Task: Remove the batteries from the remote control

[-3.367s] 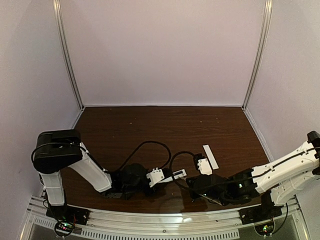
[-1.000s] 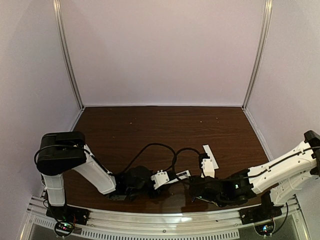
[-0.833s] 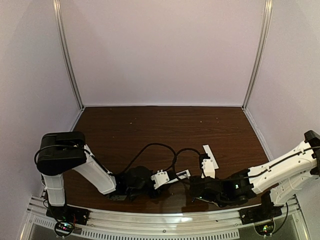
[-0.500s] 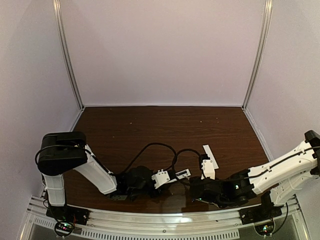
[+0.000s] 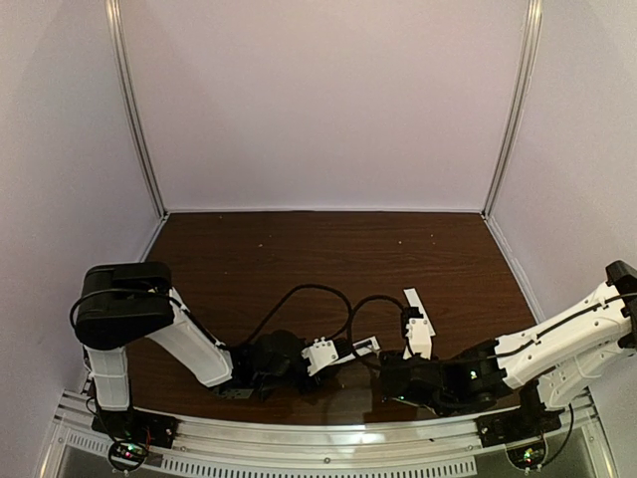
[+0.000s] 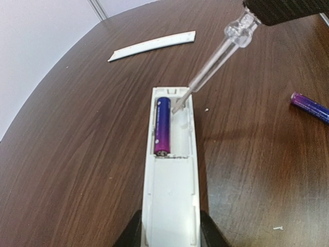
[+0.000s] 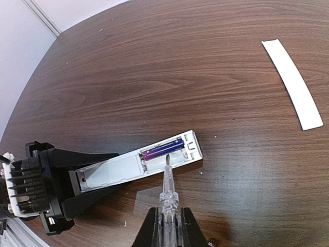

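The white remote control (image 6: 169,180) lies face-down on the table, and my left gripper (image 6: 169,239) is shut on its near end. One bluish-purple battery (image 6: 162,126) sits in the left slot of the open recess; the right slot is empty. A second battery (image 6: 311,107) lies loose on the wood to the right. My right gripper (image 7: 167,226) is shut on a clear-handled screwdriver (image 7: 168,188), whose tip rests in the recess right beside the seated battery (image 7: 162,149). From above, the remote control (image 5: 363,348) shows between the two wrists.
The flat white cover strip (image 7: 293,85) lies on the dark wood beyond the remote, also visible from above as the cover strip (image 5: 416,302). Black cables loop over the table behind both wrists. Pale walls enclose the table on three sides.
Since the oldest frame the left arm has carried the remote slightly right and the right wrist has shifted slightly right too. Over the last second almost nothing has moved.
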You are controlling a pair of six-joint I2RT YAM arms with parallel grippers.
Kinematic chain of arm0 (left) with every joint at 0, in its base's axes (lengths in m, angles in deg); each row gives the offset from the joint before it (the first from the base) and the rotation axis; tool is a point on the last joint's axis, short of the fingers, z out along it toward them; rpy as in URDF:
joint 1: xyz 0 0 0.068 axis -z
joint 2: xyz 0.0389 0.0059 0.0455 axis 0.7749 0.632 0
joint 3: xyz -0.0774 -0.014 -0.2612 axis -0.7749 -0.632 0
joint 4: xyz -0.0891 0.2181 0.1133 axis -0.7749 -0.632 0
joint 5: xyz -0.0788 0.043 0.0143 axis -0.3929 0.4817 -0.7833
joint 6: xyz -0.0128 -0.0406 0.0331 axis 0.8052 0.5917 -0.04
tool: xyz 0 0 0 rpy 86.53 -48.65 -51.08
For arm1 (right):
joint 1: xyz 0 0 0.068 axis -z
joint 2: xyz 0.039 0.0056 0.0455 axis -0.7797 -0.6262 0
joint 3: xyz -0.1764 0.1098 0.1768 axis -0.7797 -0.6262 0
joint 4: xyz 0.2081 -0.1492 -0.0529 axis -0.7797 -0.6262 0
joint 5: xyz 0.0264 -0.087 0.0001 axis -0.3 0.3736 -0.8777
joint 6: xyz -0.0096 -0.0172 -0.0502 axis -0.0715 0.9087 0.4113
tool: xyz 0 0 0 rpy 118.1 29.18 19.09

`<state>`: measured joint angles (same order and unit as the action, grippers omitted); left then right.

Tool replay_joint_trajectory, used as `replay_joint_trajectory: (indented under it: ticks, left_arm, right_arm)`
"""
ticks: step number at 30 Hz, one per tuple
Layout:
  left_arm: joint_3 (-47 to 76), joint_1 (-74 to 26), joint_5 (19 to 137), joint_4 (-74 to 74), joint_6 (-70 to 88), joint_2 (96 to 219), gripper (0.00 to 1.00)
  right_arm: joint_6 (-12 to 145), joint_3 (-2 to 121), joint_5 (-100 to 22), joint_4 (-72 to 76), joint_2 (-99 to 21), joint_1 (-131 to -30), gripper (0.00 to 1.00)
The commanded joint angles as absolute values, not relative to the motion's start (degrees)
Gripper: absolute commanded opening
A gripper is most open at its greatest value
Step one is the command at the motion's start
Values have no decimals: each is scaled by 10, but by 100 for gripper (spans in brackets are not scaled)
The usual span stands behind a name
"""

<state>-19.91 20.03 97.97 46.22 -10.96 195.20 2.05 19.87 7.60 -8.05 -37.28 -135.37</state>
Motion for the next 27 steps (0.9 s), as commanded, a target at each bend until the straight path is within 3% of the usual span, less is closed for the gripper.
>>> replay_joint_trajectory:
  ticks: [1,27]
  left_arm:
    - [-195,202,973,453,-113,1967,0]
    - [-190,206,973,452,-107,1968,0]
  right_arm:
    - [11,193,97,-70,-377,-1357,0]
    - [-4,203,90,-86,-396,-1350,0]
